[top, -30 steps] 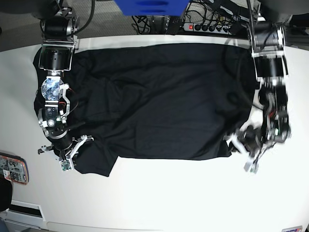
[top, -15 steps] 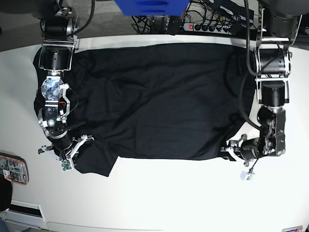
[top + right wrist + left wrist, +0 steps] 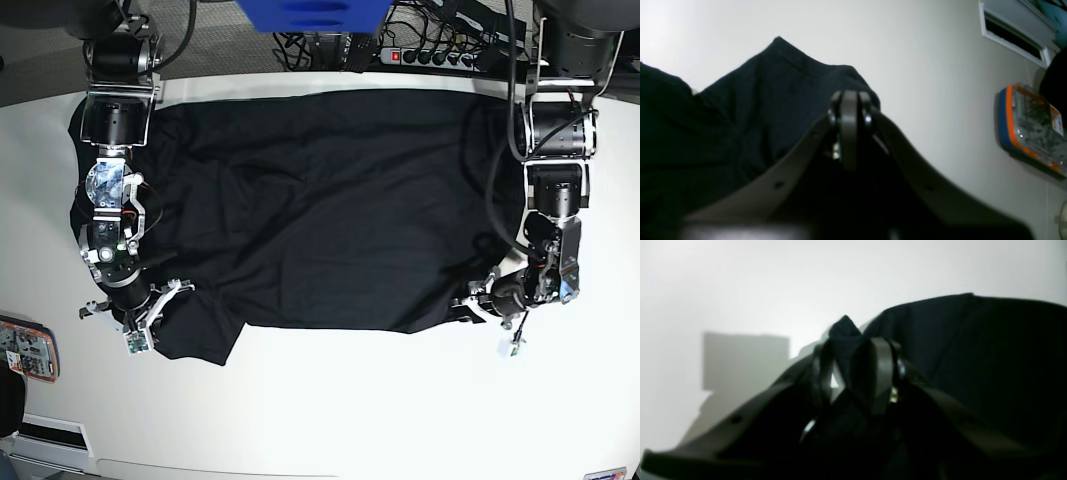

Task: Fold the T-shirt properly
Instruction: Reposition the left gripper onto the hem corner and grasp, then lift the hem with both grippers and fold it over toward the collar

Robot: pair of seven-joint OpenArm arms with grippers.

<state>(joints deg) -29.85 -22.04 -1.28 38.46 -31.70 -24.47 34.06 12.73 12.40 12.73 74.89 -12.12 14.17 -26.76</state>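
Observation:
The black T-shirt [image 3: 320, 200] lies spread flat on the white table [image 3: 360, 400]. My right gripper [image 3: 135, 340] sits at the shirt's near corner on the left of the base view. In the right wrist view it [image 3: 849, 95] is shut, and the shirt's cloth [image 3: 740, 116] bunches around its tips. My left gripper [image 3: 468, 305] is at the shirt's near corner on the right of the base view. In the left wrist view its fingers [image 3: 882, 370] stand apart. A peak of the shirt's cloth [image 3: 844, 328] rises between them, with a sliver of table showing in the gap.
An orange-and-blue case [image 3: 25, 350] lies at the table's near left edge, also visible in the right wrist view [image 3: 1030, 133]. Behind the table's far edge are a power strip with cables [image 3: 430, 55] and a blue object [image 3: 310, 12].
My left arm has come down toward the shirt's near right corner, and that corner has crept a little toward the shirt's middle. The right arm has not moved.

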